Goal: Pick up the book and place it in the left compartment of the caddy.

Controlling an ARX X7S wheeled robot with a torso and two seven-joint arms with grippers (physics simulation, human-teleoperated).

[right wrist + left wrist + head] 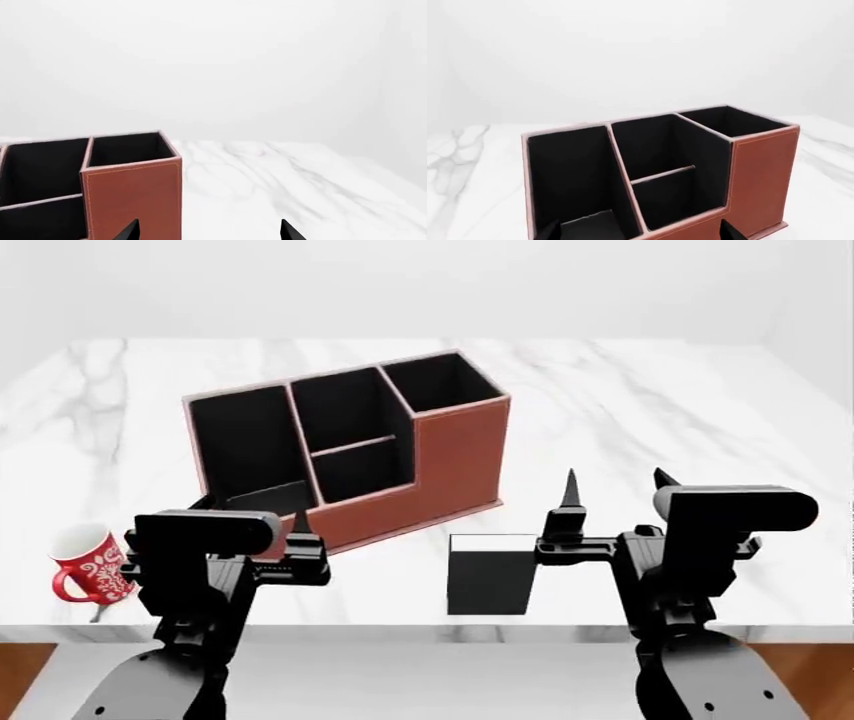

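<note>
The black book (pixel 487 578) with its white page edge up stands on the marble table (pixel 627 410) near the front edge, just in front of the caddy's tall right end. The reddish-brown caddy (pixel 461 455) sits mid-table, and its left compartment (pixel 240 445) is a long black-lined slot. My left gripper (pixel 254 514) is open right in front of that slot; in the left wrist view the left gripper (pixel 639 232) faces the left compartment (pixel 570 175) of the caddy (pixel 764 175). Open and empty, my right gripper (pixel 617 483) hovers right of the book. In the right wrist view, the right gripper (pixel 209 231) sees the caddy (pixel 133 200). The book is hidden from both wrist views.
A red-and-white patterned mug (pixel 87 562) stands at the front left corner of the table, left of my left arm. The table's front edge (pixel 427 625) runs just under both wrists. White walls surround the table.
</note>
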